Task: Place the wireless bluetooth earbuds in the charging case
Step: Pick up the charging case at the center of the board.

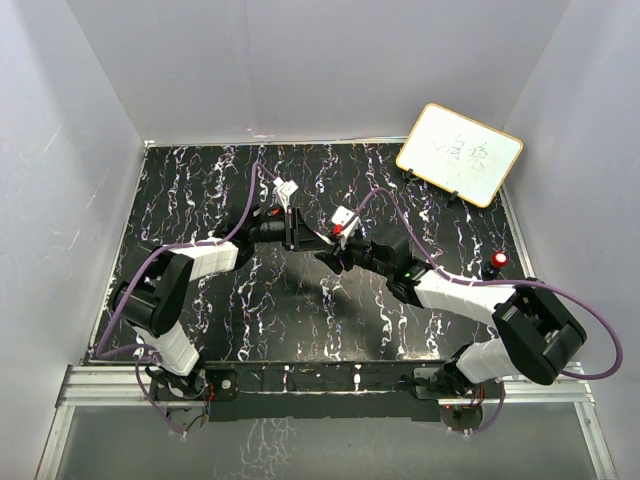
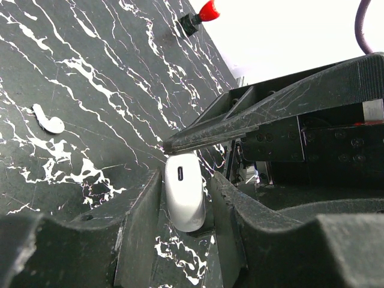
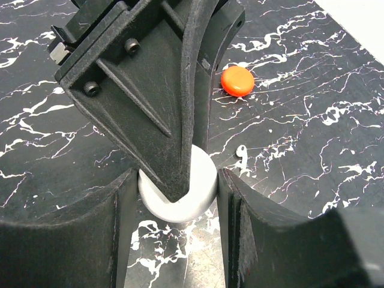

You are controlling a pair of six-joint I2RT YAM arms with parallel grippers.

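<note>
one earbud [image 2: 49, 122] lying outside the charging case [image 2: 183, 207]

both claws meet on the case at the middle of the tabletop [image 2: 90, 66]; the right claw [image 3: 178, 183] has a finger against each side of the white case, so it looks clamped on it; the left claw [image 2: 186, 180] straddles the case's thin edge, port end toward its camera, but whether it presses or merely brackets it i cannot tell; one right finger lies across the far end of the case in the left wrist view and hides the lid, so open or closed is unclear; outward from there, the small white earbud lies flat on the tabletop, near the case yet apart from it and from both claws; an orange-red puck [image 3: 237, 80] sits farther off; by my reading no insertion shows yet; the case is secured, the lid may need opening, and at least this earbud is left to pick up and seat; a second earbud i cannot find.
</note>
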